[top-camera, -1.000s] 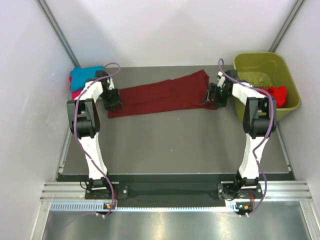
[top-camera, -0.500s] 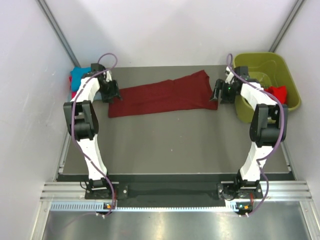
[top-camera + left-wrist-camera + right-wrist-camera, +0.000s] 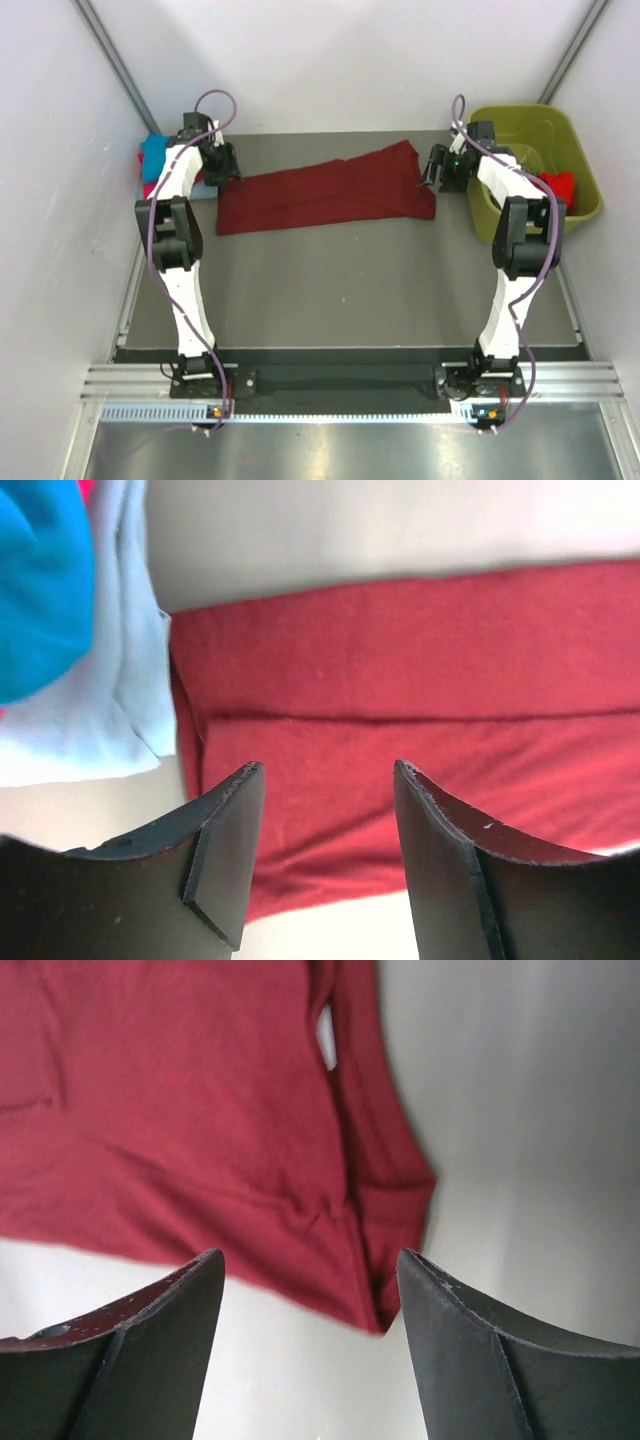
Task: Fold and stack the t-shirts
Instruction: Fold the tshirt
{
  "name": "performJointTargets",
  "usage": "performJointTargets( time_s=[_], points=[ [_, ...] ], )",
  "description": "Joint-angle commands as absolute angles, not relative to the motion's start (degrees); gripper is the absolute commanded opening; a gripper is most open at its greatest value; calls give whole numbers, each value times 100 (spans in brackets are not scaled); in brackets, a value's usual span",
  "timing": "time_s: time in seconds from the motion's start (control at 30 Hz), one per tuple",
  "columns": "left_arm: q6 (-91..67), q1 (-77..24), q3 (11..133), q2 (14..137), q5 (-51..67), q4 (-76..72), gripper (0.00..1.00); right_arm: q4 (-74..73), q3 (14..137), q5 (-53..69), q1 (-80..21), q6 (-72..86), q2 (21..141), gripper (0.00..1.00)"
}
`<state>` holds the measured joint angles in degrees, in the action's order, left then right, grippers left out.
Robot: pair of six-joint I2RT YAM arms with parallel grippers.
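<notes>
The dark maroon t-shirt (image 3: 325, 190) lies folded into a long strip across the back of the table. My left gripper (image 3: 226, 166) hangs open and empty just above its left end, seen in the left wrist view (image 3: 400, 680). My right gripper (image 3: 435, 170) is open and empty above its right end, whose corner shows in the right wrist view (image 3: 380, 1200). A teal shirt (image 3: 158, 152) lies on a pink-red one at the back left. The teal shirt (image 3: 40, 570) and a pale grey-blue shirt (image 3: 110, 700) show in the left wrist view. A bright red shirt (image 3: 558, 186) sits in the basket.
The olive-green plastic basket (image 3: 520, 125) stands at the back right, beside my right arm. White walls close in the table on the left, back and right. Bare grey table (image 3: 350, 280) spreads in front of the maroon shirt.
Both grippers have drawn back from the ends of the maroon shirt toward the rear and upward. The shirt stays flat on the table.
</notes>
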<state>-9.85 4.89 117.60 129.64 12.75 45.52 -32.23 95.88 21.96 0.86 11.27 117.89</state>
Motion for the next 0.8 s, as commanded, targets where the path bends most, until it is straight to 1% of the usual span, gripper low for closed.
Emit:
performJointTargets(
  time_s=[0.0, 0.23, 0.37, 0.53, 0.77],
  points=[
    [-853, 466, 12067, 12946, 721, 4412, 60, -3085, 10107, 1978, 44, 1195, 12005, 70],
    [-861, 466, 11541, 12876, 835, 4447, 59, -2997, 9994, 2109, -237, 1265, 12260, 70],
    [-756, 413, 11558, 13087, 642, 4543, 58, -3032, 9905, 2224, -413, 1353, 12436, 70],
    [-765, 404, 11145, 12867, 352, 4675, 57, -2989, 9940, 2206, -475, 1450, 12524, 70],
    [-765, 404, 10512, 12577, 343, 4808, 55, -3014, 9958, 1925, -475, 1441, 12621, 70]
  ],
)
